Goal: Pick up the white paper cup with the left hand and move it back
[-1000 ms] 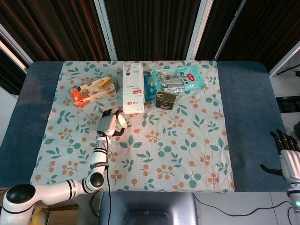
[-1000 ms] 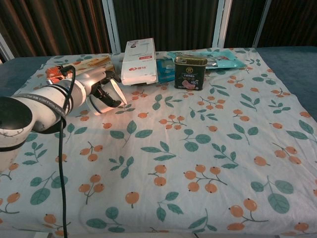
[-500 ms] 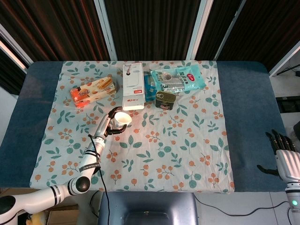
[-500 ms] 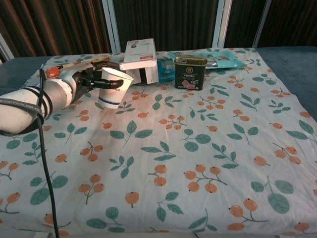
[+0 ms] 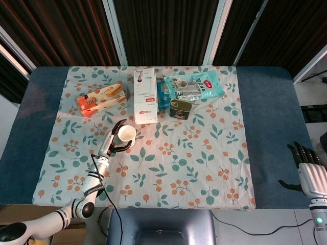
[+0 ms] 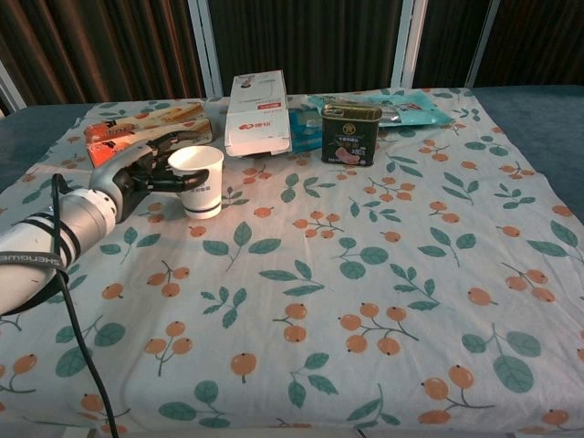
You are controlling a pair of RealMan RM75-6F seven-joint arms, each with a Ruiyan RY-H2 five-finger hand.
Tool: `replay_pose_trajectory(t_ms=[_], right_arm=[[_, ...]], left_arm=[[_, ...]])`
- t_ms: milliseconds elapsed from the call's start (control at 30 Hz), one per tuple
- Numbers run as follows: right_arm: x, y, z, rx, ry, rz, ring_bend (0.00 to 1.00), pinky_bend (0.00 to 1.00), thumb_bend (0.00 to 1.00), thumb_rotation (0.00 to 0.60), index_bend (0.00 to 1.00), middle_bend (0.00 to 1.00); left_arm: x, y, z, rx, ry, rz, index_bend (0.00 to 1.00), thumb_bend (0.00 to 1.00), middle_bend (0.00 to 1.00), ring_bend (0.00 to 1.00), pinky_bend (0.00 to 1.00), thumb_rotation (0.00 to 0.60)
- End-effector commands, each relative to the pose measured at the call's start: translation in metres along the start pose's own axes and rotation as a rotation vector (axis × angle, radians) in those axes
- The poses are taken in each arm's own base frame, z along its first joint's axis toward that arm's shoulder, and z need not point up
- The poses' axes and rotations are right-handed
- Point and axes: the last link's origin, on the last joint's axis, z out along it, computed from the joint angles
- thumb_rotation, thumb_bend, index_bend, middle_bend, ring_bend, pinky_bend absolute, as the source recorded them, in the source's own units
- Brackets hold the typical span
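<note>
Left hand (image 6: 137, 175) fingers (image 6: 173, 182) wrap the white paper cup (image 6: 199, 181), which stands upright between them, apparently resting on the surface (image 6: 383, 274). Move judged nearly complete; release and withdrawal remain. Right hand (image 5: 311, 176) idle, fingers spread.

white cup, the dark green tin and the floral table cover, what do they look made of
White paper cup, gripped by the left robot hand: probably thin matte paper, with a rolled rim and no gloss. Dark green rectangular tin: likely metal, with rounded corners, a raised lid seam and a printed label. Floral tablecloth: looks like woven fabric, matte, with soft wrinkles and a draped front edge.
</note>
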Motion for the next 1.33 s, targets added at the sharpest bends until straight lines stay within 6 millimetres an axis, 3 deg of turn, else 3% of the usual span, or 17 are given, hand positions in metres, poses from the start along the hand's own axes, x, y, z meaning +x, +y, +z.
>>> replay_pose_trajectory(t_ms=[33,233,467,633,733,833,900,1000,1167,1333], right_arm=[[0.000,0.000,0.000,-0.001,0.000,-0.001,0.00,0.00,0.11,0.600,0.00,0.00],[0.000,0.000,0.000,-0.001,-0.004,-0.001,0.00,0.00,0.11,0.600,0.00,0.00],[0.000,0.000,0.001,-0.003,-0.002,0.001,0.00,0.00,0.11,0.600,0.00,0.00],[0.005,0.001,0.001,0.005,0.023,0.005,0.00,0.00,0.11,0.600,0.00,0.00],[0.007,0.001,0.000,0.014,0.038,-0.004,0.00,0.00,0.11,0.600,0.00,0.00],[0.009,0.001,-0.001,0.030,0.057,-0.018,0.00,0.00,0.11,0.600,0.00,0.00],[0.009,0.001,-0.003,0.044,0.081,-0.045,0.00,0.00,0.11,0.600,0.00,0.00],[0.008,0.004,-0.007,0.059,0.117,-0.113,0.00,0.00,0.11,0.600,0.00,0.00],[0.005,0.005,-0.018,0.059,0.134,-0.153,0.00,0.00,0.11,0.600,0.00,0.00],[0.005,0.006,-0.024,0.048,0.154,-0.164,0.00,0.00,0.11,0.600,0.00,0.00]], left_arm=[[-0.003,-0.003,-0.001,-0.002,-0.007,0.000,0.12,0.36,0.22,0.00,0.09,0.600],[-0.002,-0.003,-0.003,-0.012,-0.040,0.017,0.00,0.36,0.02,0.00,0.07,0.600],[0.000,-0.001,-0.007,-0.036,-0.048,0.034,0.00,0.35,0.00,0.00,0.06,0.600],[0.025,0.027,-0.022,-0.177,-0.012,0.095,0.00,0.35,0.00,0.00,0.02,0.600],[0.050,0.045,-0.047,-0.247,0.030,0.219,0.00,0.35,0.00,0.00,0.01,0.600],[0.083,0.054,-0.091,-0.236,0.042,0.530,0.00,0.38,0.00,0.00,0.00,0.600],[0.110,0.050,-0.124,-0.191,0.081,0.820,0.00,0.39,0.00,0.00,0.00,0.600],[0.138,0.031,-0.167,-0.089,0.173,1.114,0.00,0.39,0.00,0.00,0.00,0.600],[0.165,-0.013,-0.226,0.074,0.234,1.228,0.00,0.38,0.00,0.00,0.00,0.600],[0.174,-0.031,-0.262,0.128,0.254,1.262,0.00,0.38,0.00,0.00,0.00,0.600]])
